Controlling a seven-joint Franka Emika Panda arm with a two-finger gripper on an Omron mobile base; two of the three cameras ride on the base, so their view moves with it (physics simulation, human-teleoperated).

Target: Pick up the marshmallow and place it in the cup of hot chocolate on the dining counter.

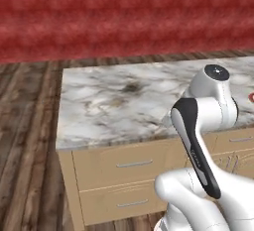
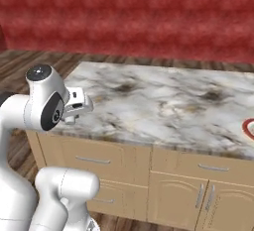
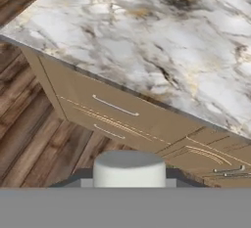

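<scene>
The dining counter (image 1: 124, 106) (image 2: 163, 106) (image 3: 147, 36) is a white-grey marble slab with dark and golden veins on tan wood cabinets. The marshmallow and the cup of hot chocolate are out of view. My arm is folded in front of the counter's near edge. Its white hand (image 2: 78, 103) hangs just off the counter's left front corner, pointing down and forward at the cabinet fronts. The fingers are hidden, and nothing shows between them. The gripper is shut.
A sliver of a red-rimmed white plate (image 1: 251, 97) (image 2: 248, 128) lies at the counter's right edge. Drawers with metal handles (image 1: 134, 164) (image 3: 115, 105) face me below the slab. Dark wood floor (image 1: 30, 141) surrounds the counter, and a red wall (image 2: 129, 12) stands behind it.
</scene>
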